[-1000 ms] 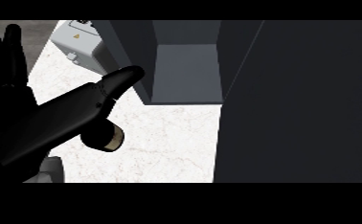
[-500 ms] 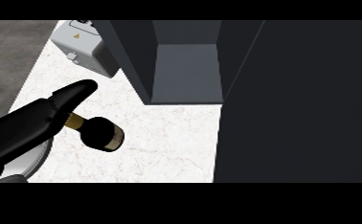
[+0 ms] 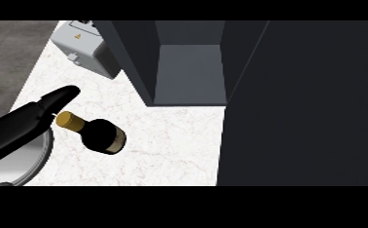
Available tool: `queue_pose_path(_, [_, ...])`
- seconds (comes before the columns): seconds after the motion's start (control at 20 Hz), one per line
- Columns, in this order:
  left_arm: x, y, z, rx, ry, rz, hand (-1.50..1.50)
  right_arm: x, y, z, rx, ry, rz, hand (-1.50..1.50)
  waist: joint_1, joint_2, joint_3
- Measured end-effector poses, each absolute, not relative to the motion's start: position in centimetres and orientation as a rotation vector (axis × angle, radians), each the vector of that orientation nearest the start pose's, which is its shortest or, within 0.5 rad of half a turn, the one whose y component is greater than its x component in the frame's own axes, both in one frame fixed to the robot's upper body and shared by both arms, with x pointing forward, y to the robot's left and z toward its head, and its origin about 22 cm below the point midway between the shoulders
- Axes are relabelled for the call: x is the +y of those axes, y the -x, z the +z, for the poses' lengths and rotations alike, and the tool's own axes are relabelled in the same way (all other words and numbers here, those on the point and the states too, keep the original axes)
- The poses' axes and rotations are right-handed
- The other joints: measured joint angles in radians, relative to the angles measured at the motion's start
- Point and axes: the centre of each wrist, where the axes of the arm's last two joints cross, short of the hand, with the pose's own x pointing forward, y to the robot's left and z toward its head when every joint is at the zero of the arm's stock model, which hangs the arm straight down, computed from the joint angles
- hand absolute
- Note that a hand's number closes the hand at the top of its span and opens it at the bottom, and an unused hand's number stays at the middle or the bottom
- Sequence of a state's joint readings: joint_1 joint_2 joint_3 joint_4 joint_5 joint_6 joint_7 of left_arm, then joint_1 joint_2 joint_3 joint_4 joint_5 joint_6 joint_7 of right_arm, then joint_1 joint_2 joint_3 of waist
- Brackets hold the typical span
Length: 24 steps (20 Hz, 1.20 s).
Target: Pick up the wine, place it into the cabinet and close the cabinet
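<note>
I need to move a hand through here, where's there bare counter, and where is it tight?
Bare counter lies between the wine bottle and the dark cabinet door, in front of the open cabinet. A smaller patch sits between the bottle and the grey box. It is crowded at the left, where the left hand meets the bottle's cork.

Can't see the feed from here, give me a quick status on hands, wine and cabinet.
Left hand open beside the wine bottle, not gripping. Right hand not in view. Bottle on the counter. Cabinet open, nothing between.
</note>
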<state>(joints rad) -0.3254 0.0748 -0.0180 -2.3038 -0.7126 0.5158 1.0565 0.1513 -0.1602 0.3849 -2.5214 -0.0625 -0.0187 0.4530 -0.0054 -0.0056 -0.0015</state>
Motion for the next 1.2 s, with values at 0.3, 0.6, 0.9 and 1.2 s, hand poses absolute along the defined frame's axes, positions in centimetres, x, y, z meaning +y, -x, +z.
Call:
queue_pose_path(0.3, [22.1, -19.4, 20.1, -1.627, -0.538, 0.589, -1.5, -19.2, -12.4, 17.8, -1.869, -0.301, 0.289, -1.5, -0.001, 0.001, 0.0])
queue_pose_path(0.6, [22.9, -18.2, 17.3, -1.573, -0.497, 0.608, -1.5, -19.3, -12.3, 17.8, -1.872, -0.298, 0.302, -1.5, -0.003, 0.0, -0.001])
queue_pose_path(0.9, [24.4, -17.5, 14.5, -1.549, -0.47, 0.595, -1.5, -19.2, -12.1, 17.7, -1.864, -0.309, 0.292, -1.5, -0.004, 0.0, -0.001])
queue_pose_path(1.2, [25.5, -17.8, 11.4, -1.526, -0.448, 0.586, -1.5, -18.7, -12.3, 18.2, -1.863, -0.318, 0.291, -1.5, -0.003, 0.001, -0.001])
